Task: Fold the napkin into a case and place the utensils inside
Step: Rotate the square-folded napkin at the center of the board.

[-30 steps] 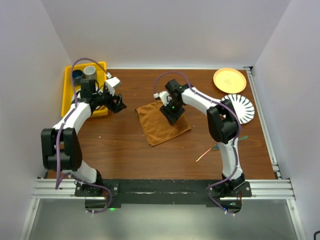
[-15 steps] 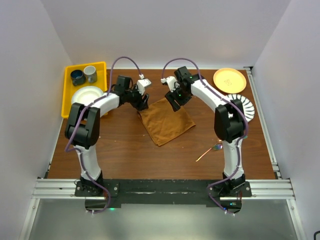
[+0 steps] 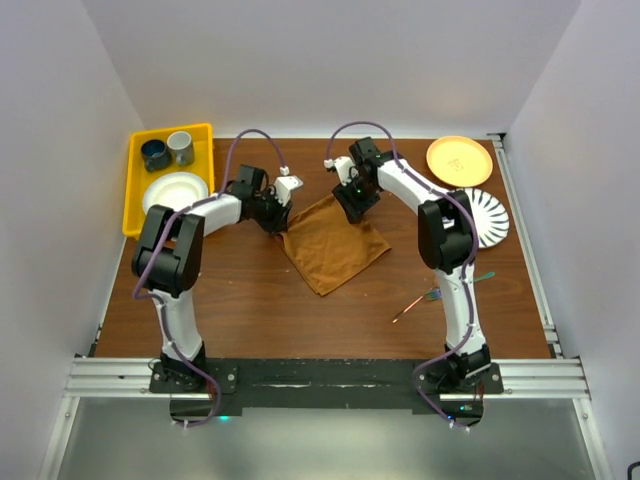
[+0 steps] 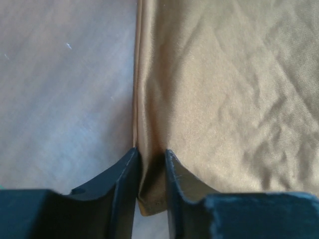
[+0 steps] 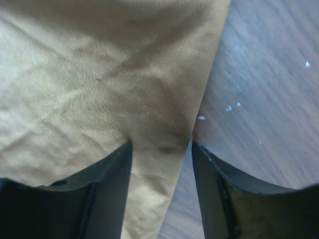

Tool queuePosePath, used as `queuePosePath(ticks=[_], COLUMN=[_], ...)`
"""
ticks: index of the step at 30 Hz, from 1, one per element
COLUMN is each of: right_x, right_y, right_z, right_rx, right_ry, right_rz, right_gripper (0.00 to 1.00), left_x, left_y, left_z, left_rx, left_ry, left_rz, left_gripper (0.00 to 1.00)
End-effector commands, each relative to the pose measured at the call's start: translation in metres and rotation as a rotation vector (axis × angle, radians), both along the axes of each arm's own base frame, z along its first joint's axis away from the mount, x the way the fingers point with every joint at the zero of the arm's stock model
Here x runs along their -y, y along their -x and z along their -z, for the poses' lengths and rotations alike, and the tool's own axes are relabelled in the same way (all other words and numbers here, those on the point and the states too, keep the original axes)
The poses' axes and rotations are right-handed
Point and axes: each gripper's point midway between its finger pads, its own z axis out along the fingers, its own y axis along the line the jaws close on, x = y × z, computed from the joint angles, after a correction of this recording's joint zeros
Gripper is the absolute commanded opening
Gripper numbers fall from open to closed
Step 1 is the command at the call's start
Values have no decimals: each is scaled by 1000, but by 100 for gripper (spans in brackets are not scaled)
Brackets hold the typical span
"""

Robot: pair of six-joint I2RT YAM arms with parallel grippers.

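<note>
The rust-brown napkin (image 3: pixel 335 245) lies spread as a tilted square in mid-table; no case is in view. My left gripper (image 3: pixel 280 213) sits at its left corner. In the left wrist view its jaws (image 4: pixel 151 154) are closing around the bunched edge of the napkin (image 4: pixel 224 89). My right gripper (image 3: pixel 350 208) is at the far corner. In the right wrist view its gripper (image 5: pixel 162 144) straddles the napkin (image 5: pixel 89 74) edge with a gap beside the right finger. The utensils lie to the right: a copper-handled one (image 3: pixel 408 310) and a green one (image 3: pixel 483 276) under the right arm.
A yellow tray (image 3: pixel 137 185) at the back left holds two cups (image 3: pixel 180 147) and a white dish (image 3: pixel 175 190). A yellow plate (image 3: pixel 459 160) and a white fluted plate (image 3: pixel 487 215) sit at the back right. White walls enclose the table.
My left arm swung from the yellow tray to the napkin's left corner and its jaws narrowed onto the cloth. My right gripper moved from the napkin's middle to its far corner.
</note>
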Motion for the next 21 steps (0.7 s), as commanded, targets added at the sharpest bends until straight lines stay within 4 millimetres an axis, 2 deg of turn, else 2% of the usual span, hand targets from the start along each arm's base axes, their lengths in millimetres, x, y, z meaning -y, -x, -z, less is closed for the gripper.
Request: queuePosePath(ticks=[1,2,3,4,5,6,8,9,11,12,14,16,19,20,21], right_x=[-28,-35,-38,-41,-48,-51,-59,-66,-72,-81,-88,-85,-68,-62,-53], right_y=[9,18,23,27,39,45,63,72,83,91,93,85,69,68,66], right_z=[-11,-10,-10,-10,-10,-9,-9,-10,-12,-16,-30,-48,-72,-72,-70], right_rx=[-41,-82,-102,-121,-163,-182,-230,-243,-256,-268,-276,-233,-140,-127,-113], right_ry=[-146,-190,-211,-232,-270,-281,-320,-332,-341,-365,-400,-398,-364,-342,-310], right_rz=[-79,-110,-122,-133,-167,-185,-245,-275,-320,-347,-353,-340,-297,-282,-269], right_gripper=[49,49,48,47,46,45,45,45,47,48,52,56,61,61,61], left_x=[-3,-7,-7,-9,-14,-17,-24,-26,-35,-39,-47,-54,-48,-45,-37], left_y=[37,52,61,70,87,94,119,125,139,139,133,114,85,70,64], left_z=[-17,-9,-18,-17,-10,-18,-14,-23,-23,-34,-48,-72,-97,-108,-104], left_rx=[-35,-71,-62,-73,-111,-96,-139,-130,-136,-113,-74,-2,97,130,113], left_ry=[14,7,21,21,10,20,20,38,25,67,113,171,208,241,257], left_rz=[52,60,74,81,87,95,127,143,180,182,173,136,106,72,72], left_gripper=[25,24,24,24,24,24,24,28,38,49,55,64,67,67,66])
